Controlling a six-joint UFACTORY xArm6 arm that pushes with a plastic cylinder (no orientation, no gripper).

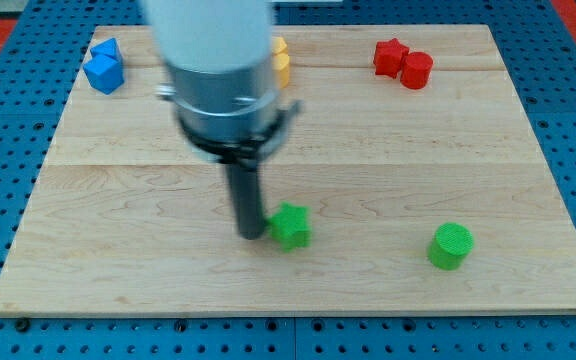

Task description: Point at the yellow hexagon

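The yellow hexagon [281,67] lies near the view's top centre, mostly hidden behind the arm's grey body; a second yellow piece [280,45] shows just above it. My tip [250,235] rests on the board well below them, touching or almost touching the left side of a green star block [290,226].
A green cylinder [451,246] stands at the lower right. A red star [390,56] and a red cylinder [416,70] sit together at the top right. Two blue blocks [103,68] sit together at the top left. The wooden board [468,150] lies on a blue pegboard.
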